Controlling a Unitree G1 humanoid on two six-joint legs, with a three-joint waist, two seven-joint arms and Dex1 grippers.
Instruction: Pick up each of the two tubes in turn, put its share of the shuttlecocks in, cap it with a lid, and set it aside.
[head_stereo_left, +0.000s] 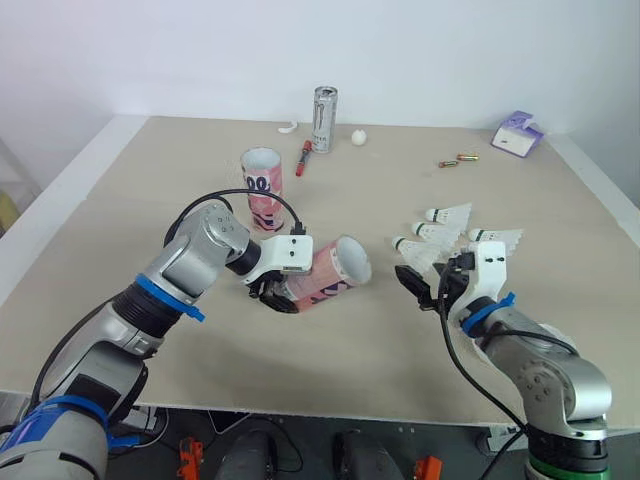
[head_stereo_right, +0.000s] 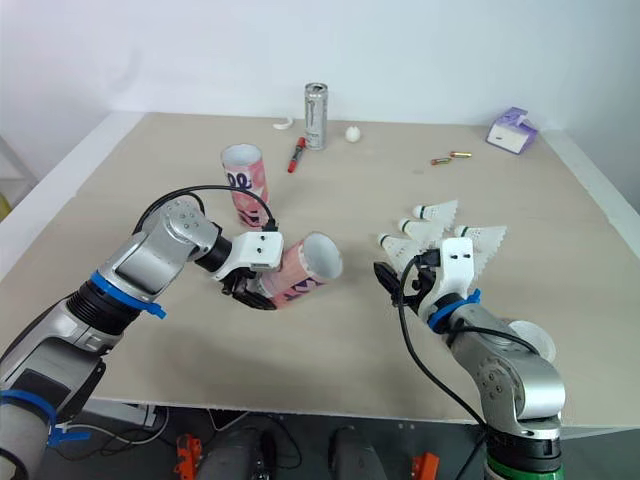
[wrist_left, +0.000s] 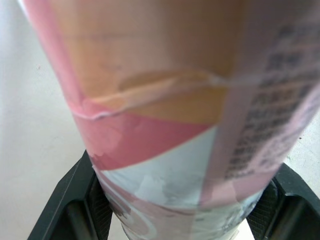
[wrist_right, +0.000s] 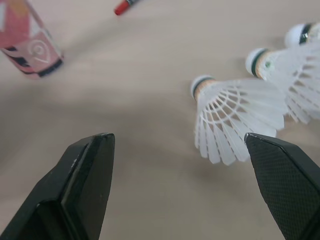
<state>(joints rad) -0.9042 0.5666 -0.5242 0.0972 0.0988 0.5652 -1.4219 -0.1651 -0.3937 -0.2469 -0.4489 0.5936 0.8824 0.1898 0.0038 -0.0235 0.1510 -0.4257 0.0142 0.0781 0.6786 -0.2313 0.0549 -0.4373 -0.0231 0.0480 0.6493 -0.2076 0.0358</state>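
Pinching the tilted tube (head_stereo_left: 335, 268), left claw (head_stereo_left: 283, 297); spread right claw (wrist_right: 176, 137) faces a shuttlecock (wrist_right: 227, 120).

We can read very little here. The upright tube (head_stereo_left: 261, 183) bears large dark figures that look like "00", though we cannot be sure. The tilted tube (wrist_left: 190, 125) carries a block of small print, too blurred to read. The can (head_stereo_left: 324, 118) has vertical lettering we cannot make out.

Open worktop (head_stereo_left: 380, 320) separates the held tube (head_stereo_left: 330, 272) from the shuttlecocks (head_stereo_left: 445, 232), giving a clear lane. The upright tube (head_stereo_left: 262, 185) stands close behind the left gripper (head_stereo_left: 275, 292); can (head_stereo_left: 324, 118), marker (head_stereo_left: 303, 157) and ball (head_stereo_left: 358, 137) stand toward the far edge, well apart.
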